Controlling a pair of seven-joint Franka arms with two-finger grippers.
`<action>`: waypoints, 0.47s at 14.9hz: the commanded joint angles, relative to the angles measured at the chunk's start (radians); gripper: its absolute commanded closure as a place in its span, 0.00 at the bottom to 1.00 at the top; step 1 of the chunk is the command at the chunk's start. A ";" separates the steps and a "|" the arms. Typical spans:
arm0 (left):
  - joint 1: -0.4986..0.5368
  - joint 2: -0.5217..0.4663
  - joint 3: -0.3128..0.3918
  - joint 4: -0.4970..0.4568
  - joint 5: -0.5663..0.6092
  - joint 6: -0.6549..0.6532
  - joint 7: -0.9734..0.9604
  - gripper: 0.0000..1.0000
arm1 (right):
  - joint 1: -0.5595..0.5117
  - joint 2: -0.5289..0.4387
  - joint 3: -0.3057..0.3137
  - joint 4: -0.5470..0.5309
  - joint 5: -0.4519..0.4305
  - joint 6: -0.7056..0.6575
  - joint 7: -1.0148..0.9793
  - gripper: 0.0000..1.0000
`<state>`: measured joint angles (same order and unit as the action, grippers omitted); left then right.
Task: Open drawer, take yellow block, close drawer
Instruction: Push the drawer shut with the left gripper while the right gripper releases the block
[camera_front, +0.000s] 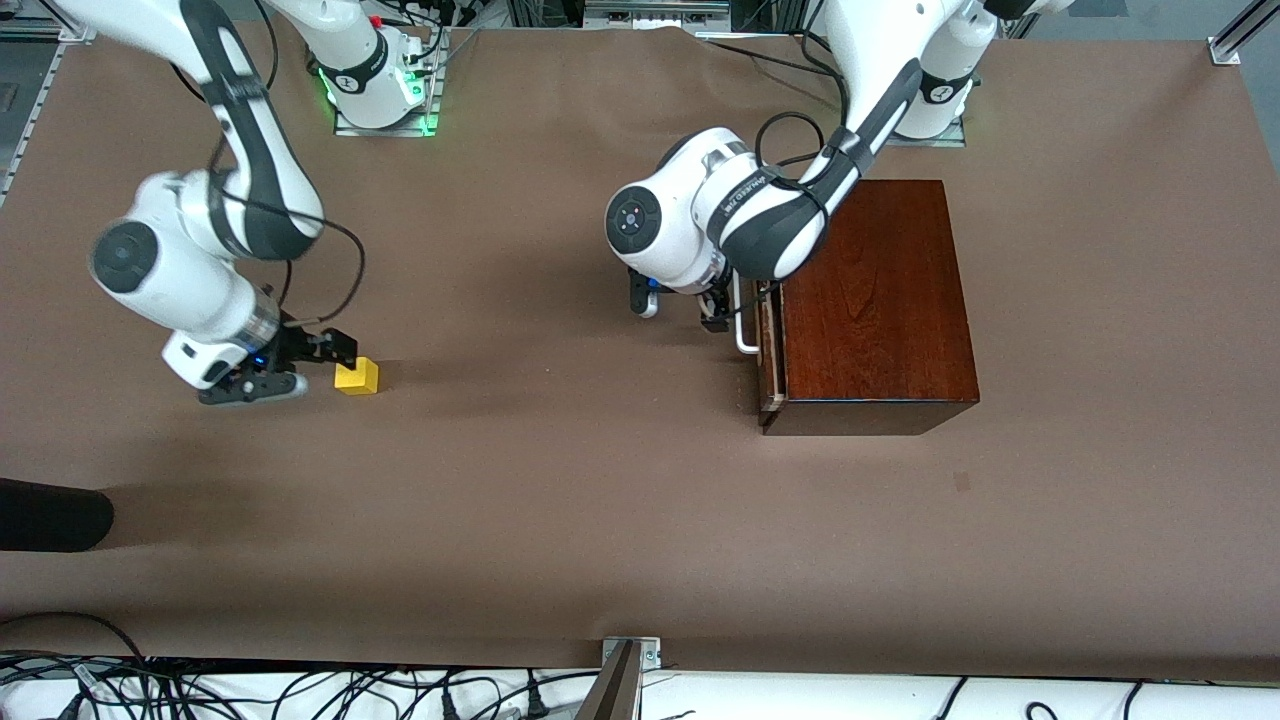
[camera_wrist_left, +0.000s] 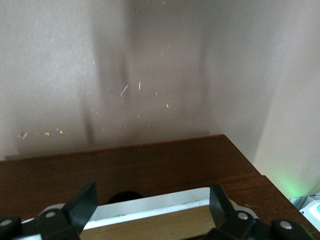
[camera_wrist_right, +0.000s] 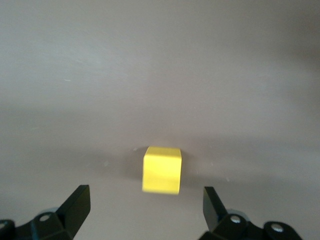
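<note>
Yellow block (camera_front: 357, 376) on table at 3 o'clock of right gripper (camera_front: 318, 362), fingers spread wide, not touching; left gripper (camera_wrist_left: 152, 210) wide at drawer (camera_front: 766, 350) handle

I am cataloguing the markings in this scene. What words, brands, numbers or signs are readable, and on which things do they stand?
Left arm's wrist link: light brand lettering, seen turned, too small to read with certainty.
Round emblems on the two arm bases: too small to read.
Drawer, yellow block, table: no text.
</note>
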<state>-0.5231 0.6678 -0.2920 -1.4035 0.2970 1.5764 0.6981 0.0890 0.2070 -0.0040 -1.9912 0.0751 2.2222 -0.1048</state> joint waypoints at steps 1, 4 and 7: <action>0.014 -0.025 0.004 -0.011 0.046 -0.053 0.018 0.00 | -0.009 -0.080 0.001 0.102 -0.001 -0.201 -0.019 0.00; 0.012 -0.027 0.001 -0.011 0.053 -0.056 0.014 0.00 | -0.008 -0.155 -0.007 0.162 -0.006 -0.327 -0.016 0.00; 0.003 -0.030 -0.007 0.007 0.042 -0.049 0.001 0.00 | -0.008 -0.155 -0.004 0.326 -0.021 -0.517 -0.015 0.00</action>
<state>-0.5158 0.6647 -0.2933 -1.4030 0.3131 1.5504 0.6973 0.0889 0.0412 -0.0135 -1.7769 0.0705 1.8205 -0.1050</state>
